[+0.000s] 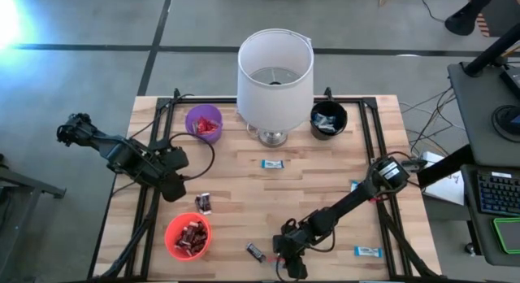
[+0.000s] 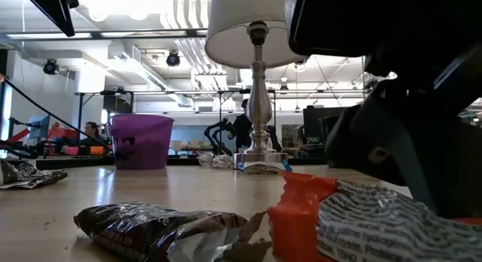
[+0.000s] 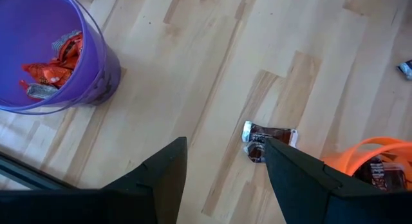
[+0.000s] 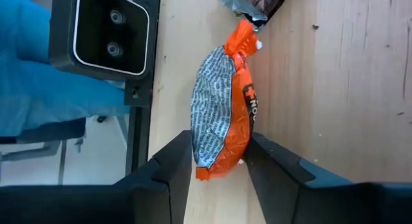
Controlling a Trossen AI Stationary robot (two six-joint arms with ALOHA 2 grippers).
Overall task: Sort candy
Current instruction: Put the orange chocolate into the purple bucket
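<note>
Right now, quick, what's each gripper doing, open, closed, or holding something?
Left gripper: open, empty, above a dark brown candy.
Right gripper: closing around an orange-wrapped candy; a firm grip cannot be told.

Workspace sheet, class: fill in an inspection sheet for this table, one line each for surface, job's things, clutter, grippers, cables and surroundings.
Surface: wooden table, black frame around it.
Job's things: loose candy; orange candy at the near edge; more inside purple cup, red cup, black cup.
Clutter: lamp at the back.
Grippers: left gripper open above a brown candy; right gripper closing around the orange candy.
Cables: cables on the floor right of the table.
Surroundings: keyboard, person seated far behind.
</note>
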